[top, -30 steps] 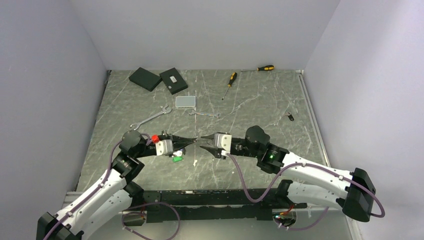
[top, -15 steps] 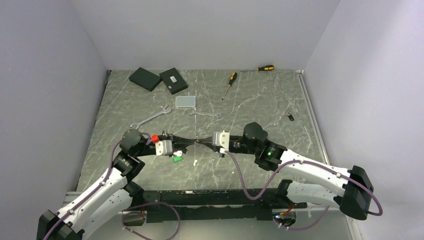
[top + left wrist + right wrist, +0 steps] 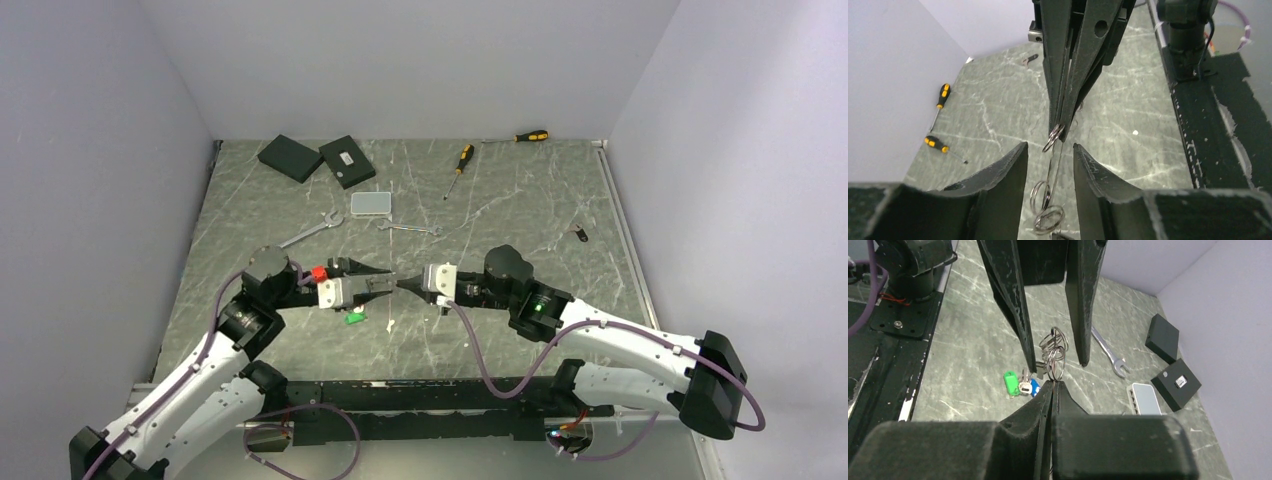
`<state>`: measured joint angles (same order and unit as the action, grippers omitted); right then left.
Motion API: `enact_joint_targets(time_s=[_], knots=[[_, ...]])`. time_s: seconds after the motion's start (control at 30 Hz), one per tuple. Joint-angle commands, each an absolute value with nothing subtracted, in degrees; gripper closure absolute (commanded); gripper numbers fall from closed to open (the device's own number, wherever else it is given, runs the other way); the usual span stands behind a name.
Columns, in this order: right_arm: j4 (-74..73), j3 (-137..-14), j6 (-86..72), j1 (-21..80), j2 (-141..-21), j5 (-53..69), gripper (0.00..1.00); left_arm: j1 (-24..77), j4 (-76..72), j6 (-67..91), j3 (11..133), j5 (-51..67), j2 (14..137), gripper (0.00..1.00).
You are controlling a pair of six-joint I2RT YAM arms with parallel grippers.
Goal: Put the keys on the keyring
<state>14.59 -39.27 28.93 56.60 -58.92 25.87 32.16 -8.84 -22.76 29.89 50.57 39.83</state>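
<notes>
Over the middle of the dark marbled surface [image 3: 480,200] we see the two arms meeting tip to tip. The right end effector [image 3: 1052,386] has its jaws pressed together on the thin silvery wire keyring [image 3: 1053,352], pinching it at the very tips. The left end effector [image 3: 1049,148] faces it with its jaws standing moderately apart. The wire runs down the gap between them, and we see clear space on both sides (so it grips nothing). In the left wrist view, a cluster of small loops of the same wire sits deeper in that gap, toward the base of the left fingers.

The keys [image 3: 1021,385], a small bunch with a green plastic tag and a blue one, lie flat on the surface. In the overhead view they are at about 7 o'clock from the meeting point, apart from the keyring.

Toward 11 o'clock, at the far edge, we find two black rectangular boxes [image 3: 291,157]. Nearer in the same direction lies a silver open-ended spanner [image 3: 312,232]. Toward 1 o'clock lie two yellow-and-black-handled screwdrivers [image 3: 462,155].
</notes>
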Motion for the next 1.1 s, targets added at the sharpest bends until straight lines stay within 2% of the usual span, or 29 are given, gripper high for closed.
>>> enact_joint_targets(time_s=[0.0, 0.17, 0.4, 0.77, 1.07], knots=[[14.95, -42.01, 29.17, 56.73, -58.81, 22.77, 1.0, 32.32, 6.76, -32.74, 36.29, 47.58, 38.73, 0.56], [12.17, -43.07, 29.39, 56.69, -60.55, 21.02, 1.0, 32.34, 16.14, -39.37, 41.54, 47.77, 39.54, 0.56], [10.31, -44.15, 29.9, 56.78, -61.96, 21.01, 1.0, 32.46, 29.49, -48.53, 49.47, 52.18, 46.81, 0.59], [8.71, -44.78, 30.45, 56.78, -62.22, 21.23, 1.0, 34.76, 26.54, -48.52, 49.83, 52.33, 52.08, 0.6], [7.15, -45.07, 31.2, 57.06, -62.69, 20.53, 1.0, 37.1, 23.82, -48.69, 49.3, 50.53, 53.82, 0.7]])
